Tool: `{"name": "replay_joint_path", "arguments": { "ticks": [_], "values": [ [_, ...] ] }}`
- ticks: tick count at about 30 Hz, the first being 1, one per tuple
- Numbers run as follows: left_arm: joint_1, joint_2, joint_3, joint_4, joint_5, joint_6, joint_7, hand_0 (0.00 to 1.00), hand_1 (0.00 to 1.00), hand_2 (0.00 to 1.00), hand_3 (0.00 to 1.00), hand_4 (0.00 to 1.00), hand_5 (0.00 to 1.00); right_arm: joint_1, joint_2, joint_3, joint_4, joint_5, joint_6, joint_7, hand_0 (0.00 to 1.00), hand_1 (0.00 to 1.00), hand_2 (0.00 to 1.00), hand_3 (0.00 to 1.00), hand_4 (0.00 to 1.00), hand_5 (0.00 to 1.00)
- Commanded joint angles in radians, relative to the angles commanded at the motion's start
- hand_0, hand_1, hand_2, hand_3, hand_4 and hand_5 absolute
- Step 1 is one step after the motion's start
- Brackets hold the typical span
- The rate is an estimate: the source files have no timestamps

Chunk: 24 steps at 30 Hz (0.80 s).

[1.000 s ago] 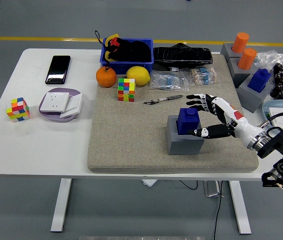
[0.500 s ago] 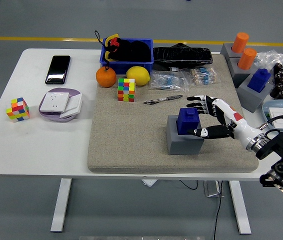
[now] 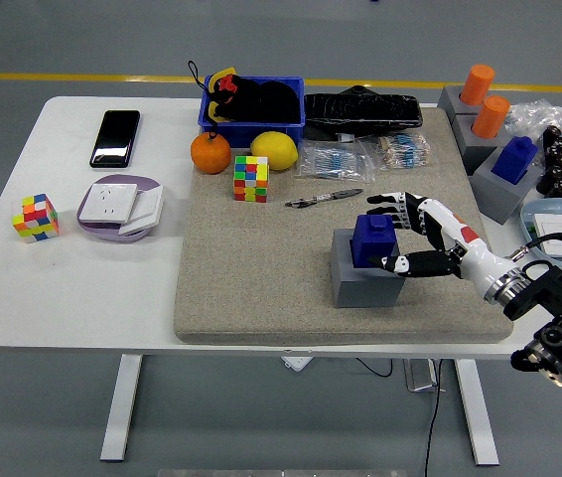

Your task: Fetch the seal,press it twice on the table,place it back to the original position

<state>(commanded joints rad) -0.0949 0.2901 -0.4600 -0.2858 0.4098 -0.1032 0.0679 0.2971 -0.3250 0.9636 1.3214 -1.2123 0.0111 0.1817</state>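
**A:** The blue seal point(image 3: 373, 238) is where you should look first. It stands upright in its grey block holder point(image 3: 364, 279), near the front right of the beige felt mat point(image 3: 261, 268).

**B:** And your right hand point(image 3: 412, 235)?

**A:** You have it right at the seal, coming in from the right. The fingers point(image 3: 384, 204) are spread and arch over the seal's far side, and the thumb point(image 3: 400, 264) lies along the near side, on the holder's top. The hand is open around the seal, not clamped on it. I cannot tell whether any fingertip actually touches it.

**B:** Is the left hand in play?

**A:** You won't see it anywhere in the view.

**B:** What sits closest to the hand?

**A:** Just beyond your fingers a pen point(image 3: 323, 199) lies on the mat. Farther back are clear bags of small parts point(image 3: 334, 157) and a black pouch point(image 3: 362, 108). To your right, a second blue seal point(image 3: 515, 159) sits in its own grey holder, with two orange seals point(image 3: 485, 99) in holders behind it.

**B:** And on the left?

**A:** A colour cube point(image 3: 251, 179) stands on the mat with a lemon point(image 3: 274, 150) and an orange point(image 3: 210, 153) just behind it, in front of a blue bin point(image 3: 253, 127). Off the mat, on the white surface point(image 3: 72, 288), you have a phone point(image 3: 115, 137), a white socket point(image 3: 120, 207) and another colour cube point(image 3: 37, 218), all well apart from the hand.
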Motion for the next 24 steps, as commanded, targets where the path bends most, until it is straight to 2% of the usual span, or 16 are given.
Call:
{"name": "replay_joint_path", "arguments": {
  "ticks": [1, 12, 18, 19, 24],
  "values": [
    [0.0, 0.0, 0.0, 0.0, 0.0, 0.0, 0.0, 0.793, 0.746, 0.737, 0.773, 0.79, 0.475, -0.001, 0.001, -0.002, -0.001, 0.001, -0.001, 0.001, 0.655, 0.639, 0.668, 0.735, 0.883, 0.002],
    [0.002, -0.001, 0.001, 0.001, -0.001, -0.001, 0.0, 0.793, 0.746, 0.737, 0.772, 0.79, 0.475, 0.0, 0.002, -0.015, -0.006, 0.011, -0.01, 0.009, 0.639, 0.608, 0.646, 0.72, 0.869, 0.002],
    [0.001, -0.002, 0.002, 0.001, -0.002, -0.001, 0.0, 0.793, 0.746, 0.738, 0.773, 0.79, 0.475, 0.004, 0.002, -0.021, -0.007, 0.004, -0.036, 0.018, 0.636, 0.593, 0.636, 0.715, 0.857, 0.002],
    [0.001, -0.002, 0.002, 0.001, -0.002, -0.002, 0.001, 0.794, 0.746, 0.738, 0.773, 0.79, 0.476, 0.004, 0.002, -0.022, -0.008, 0.003, -0.039, 0.019, 0.609, 0.533, 0.562, 0.649, 0.799, 0.002],
    [-0.001, -0.002, 0.002, 0.001, -0.002, -0.002, 0.0, 0.794, 0.746, 0.738, 0.773, 0.79, 0.476, 0.007, 0.002, -0.027, -0.015, 0.015, -0.047, 0.028, 0.609, 0.533, 0.562, 0.649, 0.799, 0.002]
  ]
}}
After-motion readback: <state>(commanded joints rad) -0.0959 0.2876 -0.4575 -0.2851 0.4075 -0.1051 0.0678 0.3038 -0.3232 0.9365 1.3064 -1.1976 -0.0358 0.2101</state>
